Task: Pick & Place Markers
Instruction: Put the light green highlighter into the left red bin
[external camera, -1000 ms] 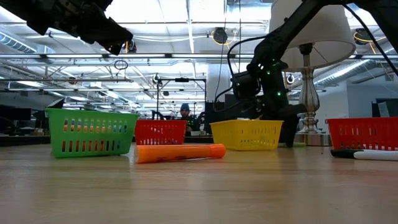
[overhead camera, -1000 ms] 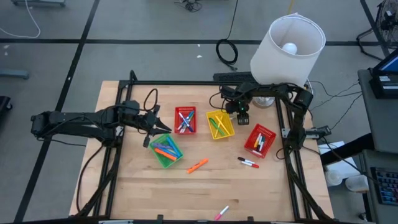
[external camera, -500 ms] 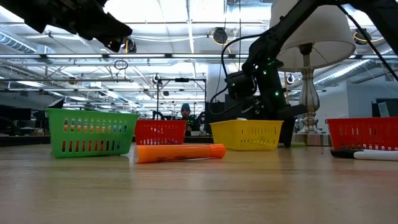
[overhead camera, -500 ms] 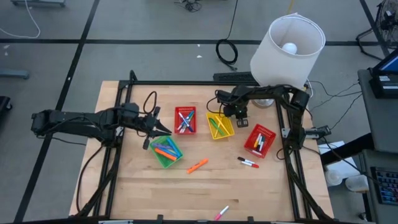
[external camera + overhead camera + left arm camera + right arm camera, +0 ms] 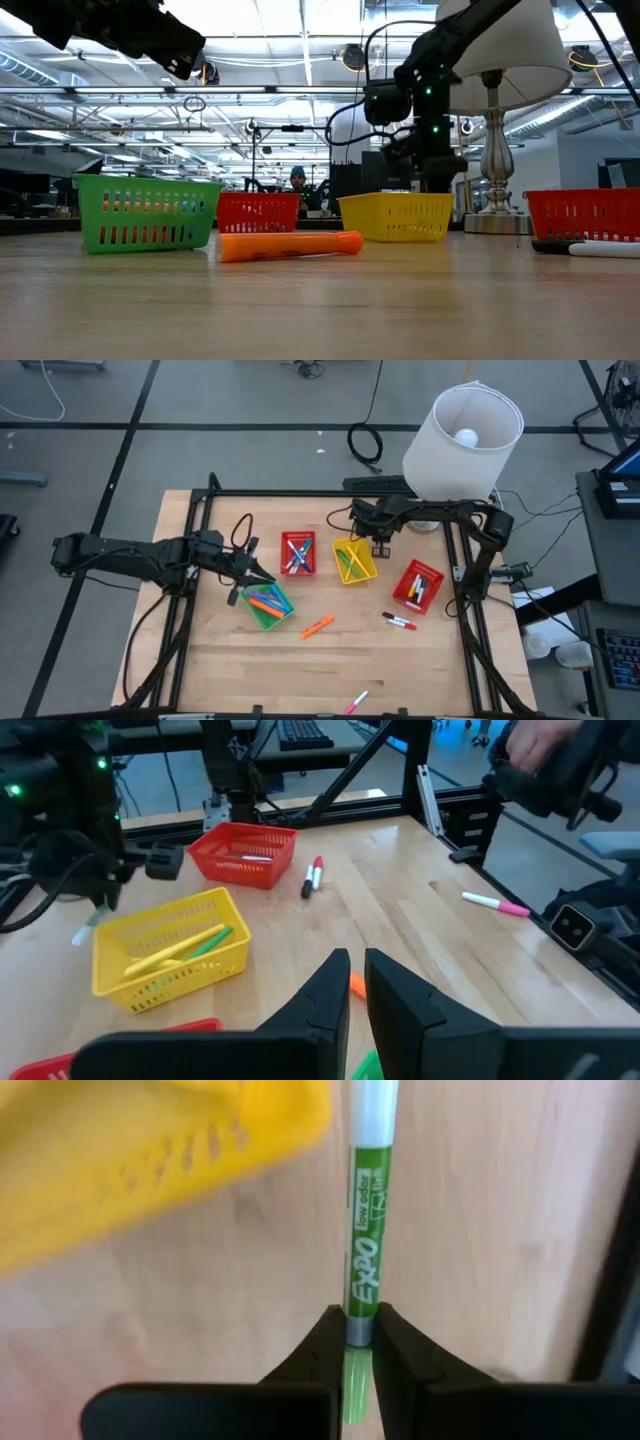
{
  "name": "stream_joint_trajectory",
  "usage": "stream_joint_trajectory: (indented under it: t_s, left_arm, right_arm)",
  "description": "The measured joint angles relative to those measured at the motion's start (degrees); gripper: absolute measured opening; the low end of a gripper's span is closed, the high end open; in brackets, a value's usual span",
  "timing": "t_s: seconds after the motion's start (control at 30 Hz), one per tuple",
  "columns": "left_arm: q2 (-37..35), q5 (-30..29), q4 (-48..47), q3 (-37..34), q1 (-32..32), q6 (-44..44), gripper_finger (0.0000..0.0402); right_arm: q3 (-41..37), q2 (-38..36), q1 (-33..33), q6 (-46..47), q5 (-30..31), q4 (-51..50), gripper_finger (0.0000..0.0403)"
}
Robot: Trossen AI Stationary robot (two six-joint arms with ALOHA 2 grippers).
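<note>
My right gripper (image 5: 352,1325) is shut on a green marker (image 5: 365,1230) beside the yellow basket (image 5: 353,560), on its far right side (image 5: 381,550). My left gripper (image 5: 357,965) is shut on nothing and hovers over the far left corner of the green basket (image 5: 266,603). Four markers lie flat on the table: an orange one (image 5: 317,627), a red-capped one (image 5: 399,622), a black-capped one beside it, and a pink one (image 5: 356,702) near the front edge. The yellow and green baskets and both red baskets (image 5: 297,553) (image 5: 418,586) hold more markers. My right gripper pinches the green marker between its two fingers at the grey band (image 5: 360,1308) where cap meets barrel. The fingers come steeply from above and lie across it. The barrel with its white end (image 5: 372,1110) sticks out past the fingertips, clear of the table.
A lamp (image 5: 462,430) with a white shade stands at the table's far right corner, close behind my right arm. A black frame (image 5: 300,492) borders the table. Bare wood (image 5: 250,670) lies between the baskets and the front edge.
My right gripper has risen from low beside the yellow basket's far right side to above the basket's rim, and its wrist has turned.
</note>
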Motion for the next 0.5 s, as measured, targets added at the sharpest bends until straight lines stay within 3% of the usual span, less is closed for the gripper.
stream_joint_trajectory:
  t_s: [0.23, 0.4, 0.5]
  left_arm:
    - [0.0, -3.0, 0.2, 0.0, -2.3, -0.6, 0.0042]
    - [0.0, -4.4, 0.9, 0.0, -3.6, -1.3, 0.0042]
    - [0.0, -4.5, 1.9, 0.0, -4.2, -1.3, 0.0042]
  right_arm:
    - [0.1, -5.9, 1.7, 1.3, 4.4, 4.3, 0.0018]
    - [0.9, -8.8, 4.0, -4.3, 6.9, 7.2, 0.0018]
    - [3.8, -8.6, 6.4, -9.0, 11.6, 7.6, 0.0018]
